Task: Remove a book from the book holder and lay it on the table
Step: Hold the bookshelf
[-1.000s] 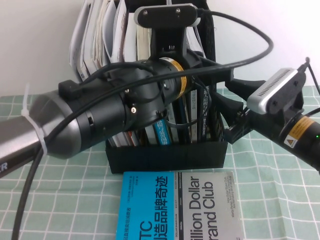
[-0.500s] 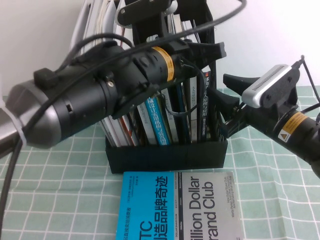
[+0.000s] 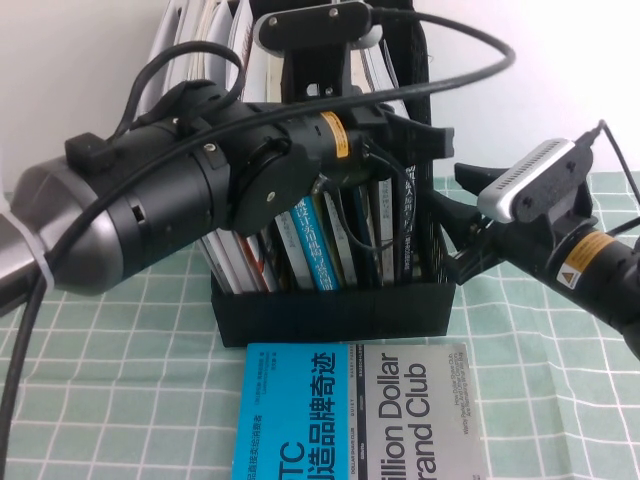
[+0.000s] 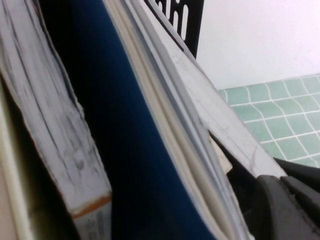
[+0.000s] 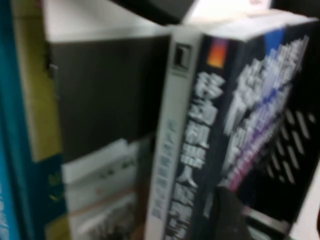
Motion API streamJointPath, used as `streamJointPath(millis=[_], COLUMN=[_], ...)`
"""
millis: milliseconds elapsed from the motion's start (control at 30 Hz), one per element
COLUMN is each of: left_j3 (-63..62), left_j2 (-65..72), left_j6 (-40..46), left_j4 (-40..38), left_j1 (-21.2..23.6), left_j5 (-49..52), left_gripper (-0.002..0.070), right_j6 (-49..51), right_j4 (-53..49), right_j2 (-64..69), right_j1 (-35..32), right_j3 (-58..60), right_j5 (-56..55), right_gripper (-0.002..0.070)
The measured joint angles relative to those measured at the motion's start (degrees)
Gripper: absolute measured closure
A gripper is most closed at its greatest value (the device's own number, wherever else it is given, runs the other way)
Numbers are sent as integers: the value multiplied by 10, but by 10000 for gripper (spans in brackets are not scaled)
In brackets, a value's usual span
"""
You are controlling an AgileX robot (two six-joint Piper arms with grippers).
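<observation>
Reach is long on my left arm: it stretches across above the book holder (image 3: 330, 310), left gripper (image 3: 415, 135) among the upright book tops, jaw state I cannot tell. My right gripper (image 3: 462, 215), fingers spread, sits at the holder's right side wall. The book (image 3: 407, 225) stands inside beside it, above the table (image 3: 120, 400).
</observation>
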Motion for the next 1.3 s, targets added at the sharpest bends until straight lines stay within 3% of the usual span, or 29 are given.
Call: streamJointPath(millis=[233, 567, 1300], left_j3=[0, -37, -90], left_j2=[3, 42, 70], left_j6=[43, 56, 55], left_j4=[21, 42, 30], left_j1=[-9, -18, -27], left_j5=[23, 36, 65], left_gripper=[678, 678, 678], right_j6=[-11, 34, 38], right_j4=[67, -37, 0], right_j2=[-3, -6, -7], right_j1=[-10, -11, -11], right_j3=[29, 40, 32], right_j5=[9, -26, -56], right_gripper=[309, 309, 309])
